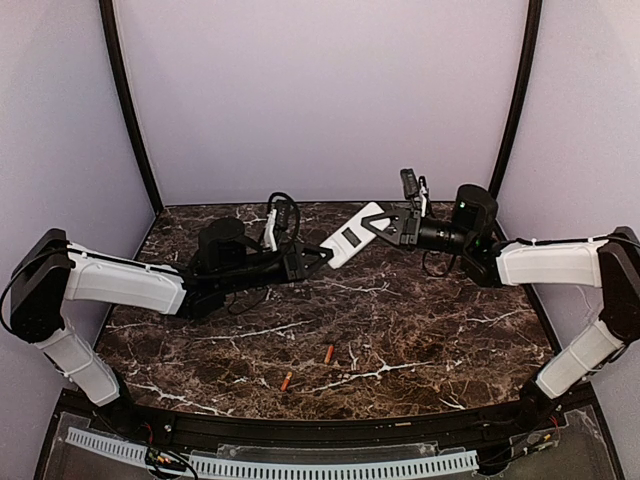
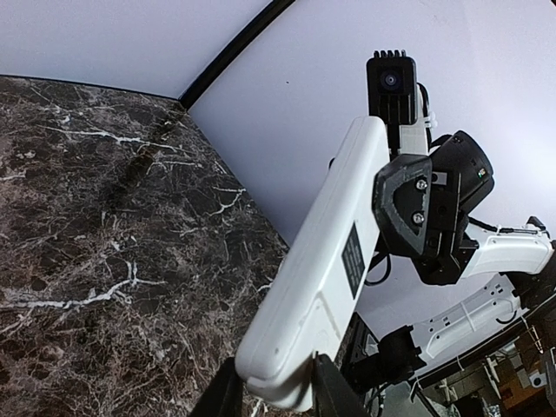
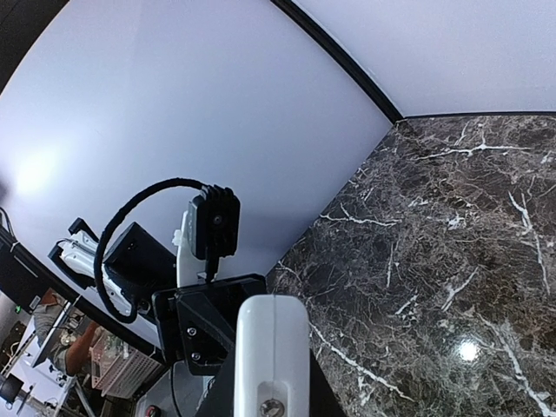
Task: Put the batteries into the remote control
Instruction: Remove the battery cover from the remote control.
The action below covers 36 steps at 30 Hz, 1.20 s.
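Note:
The white remote control (image 1: 352, 236) hangs in the air over the back of the table, held at one end with its plain white back and small dark label up. My left gripper (image 1: 318, 258) is part open around its lower-left end; in the left wrist view the remote control (image 2: 321, 269) runs up from between the fingers of the left gripper (image 2: 274, 382). My right gripper (image 1: 385, 222) is shut on the upper-right end, and the right wrist view shows the remote control (image 3: 271, 347) edge-on in that gripper (image 3: 271, 391). Two orange-red batteries (image 1: 328, 353) (image 1: 287, 381) lie loose on the marble near the front.
The dark marble table (image 1: 450, 330) is boxed in by pale walls with black corner posts (image 1: 128, 100) (image 1: 515, 100). A black rail (image 1: 330, 430) runs along the near edge. The two wrists almost meet, and the right wrist's camera (image 2: 391, 82) sits close above the remote.

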### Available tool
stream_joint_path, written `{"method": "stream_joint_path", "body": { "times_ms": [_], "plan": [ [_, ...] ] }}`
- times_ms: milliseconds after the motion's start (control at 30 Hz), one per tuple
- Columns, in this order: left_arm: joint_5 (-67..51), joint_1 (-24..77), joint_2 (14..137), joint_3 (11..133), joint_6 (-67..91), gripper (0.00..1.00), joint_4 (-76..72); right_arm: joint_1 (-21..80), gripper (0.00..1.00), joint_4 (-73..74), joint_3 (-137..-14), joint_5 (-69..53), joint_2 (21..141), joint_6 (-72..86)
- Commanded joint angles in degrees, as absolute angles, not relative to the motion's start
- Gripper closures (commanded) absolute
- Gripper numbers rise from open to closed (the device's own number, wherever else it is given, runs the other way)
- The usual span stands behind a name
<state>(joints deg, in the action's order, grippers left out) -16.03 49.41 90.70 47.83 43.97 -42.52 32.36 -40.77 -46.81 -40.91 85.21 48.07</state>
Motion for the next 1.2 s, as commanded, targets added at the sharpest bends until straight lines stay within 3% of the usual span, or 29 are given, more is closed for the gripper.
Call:
{"method": "stream_joint_path", "body": {
  "times_ms": [0, 367, 567, 633, 1167],
  "plan": [
    [-17.8, 49.5, 90.1, 47.9, 44.2, 0.76, -43.2, 32.3, 1.00, -40.6, -48.0, -39.7, 84.6, 46.7],
    [-18.3, 49.4, 90.2, 46.8, 43.9, 0.87, -44.8, 31.4, 1.00, -43.8, -47.7, -42.0, 83.6, 48.5],
    [-19.2, 49.5, 90.2, 46.5, 44.6, 0.68, -45.7, 31.3, 1.00, -43.3, -47.9, -42.7, 84.2, 47.9],
    [-19.3, 49.5, 90.2, 46.7, 44.6, 0.66, -45.9, 31.3, 1.00, -43.4, -47.9, -42.7, 84.6, 48.2],
    [-20.5, 49.4, 89.5, 47.5, 45.0, 0.72, -47.2, 31.5, 1.00, -36.0, -48.2, -38.0, 84.0, 44.0]
  ]
}}
